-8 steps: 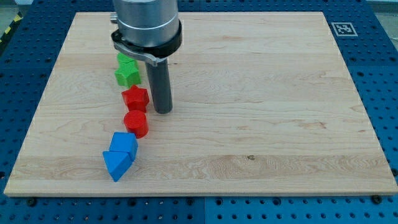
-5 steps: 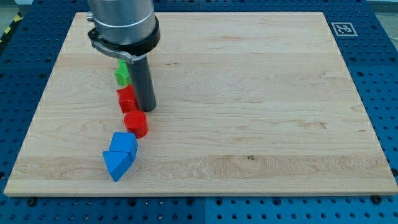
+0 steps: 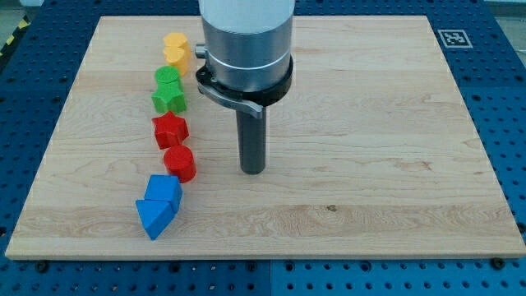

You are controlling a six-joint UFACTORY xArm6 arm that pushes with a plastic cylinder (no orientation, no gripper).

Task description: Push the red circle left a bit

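My tip (image 3: pixel 252 169) sits on the bare wooden board (image 3: pixel 370 123) – it's just a plain rod, nothing to open or close – and it's touching no block, parked off to the view's right of the red circle (image 3: pixel 179 163) with a clear gap between. The red circle is in a column near the board's left side, with a red star-ish block (image 3: pixel 170 129) just above it and two blue blocks (image 3: pixel 158 205) just below. Further up are two green blocks (image 3: pixel 168 90) and two yellow ones (image 3: pixel 175 48) at the top.

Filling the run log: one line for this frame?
my tip: right of red circle, apart | red star above circle | blue blocks below | push: not yet
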